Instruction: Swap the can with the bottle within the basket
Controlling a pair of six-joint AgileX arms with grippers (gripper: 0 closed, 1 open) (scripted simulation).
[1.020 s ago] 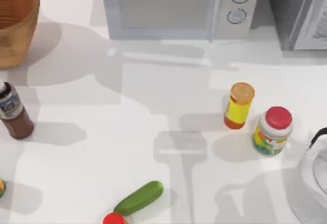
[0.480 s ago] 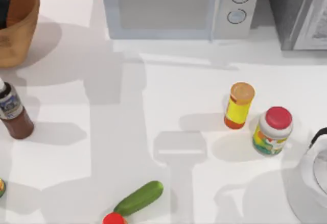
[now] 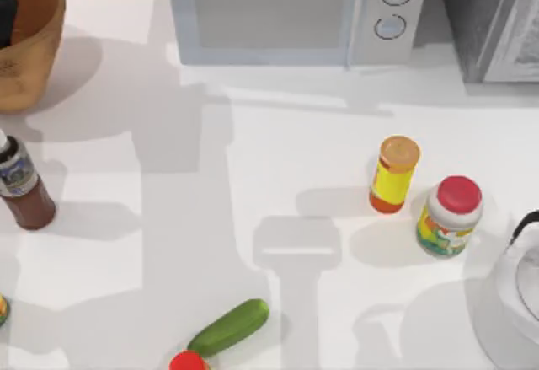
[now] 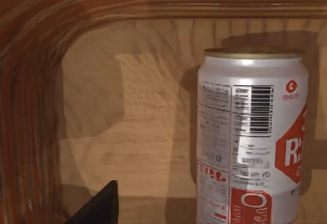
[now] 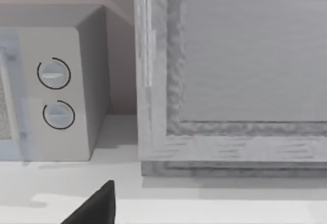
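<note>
The orange-brown woven basket (image 3: 34, 58) stands at the table's far left corner. Over its bowl, at the picture's left edge, hangs a dark piece of my left gripper (image 3: 6, 19). In the left wrist view the white can (image 4: 250, 142) with its red label stands upright on the basket floor, close to the curved wall (image 4: 36, 91). A dark part of my left gripper (image 4: 97, 206) lies beside the can and apart from it. The dark brown bottle (image 3: 21, 189) with the grey-blue label stands on the table in front of the basket.
A microwave (image 3: 286, 12) lines the back edge. A yellow orange-capped bottle (image 3: 393, 174) and a red-lidded jar (image 3: 449, 216) stand at the right, with a kettle (image 3: 518, 302) near the right edge. A cucumber (image 3: 228, 326) lies at the front. My right gripper (image 5: 94, 206) faces the grey cabinet.
My left gripper has come into view above the basket, where nothing dark showed a second ago. Arm shadows on the table have shifted left. No object has moved.
</note>
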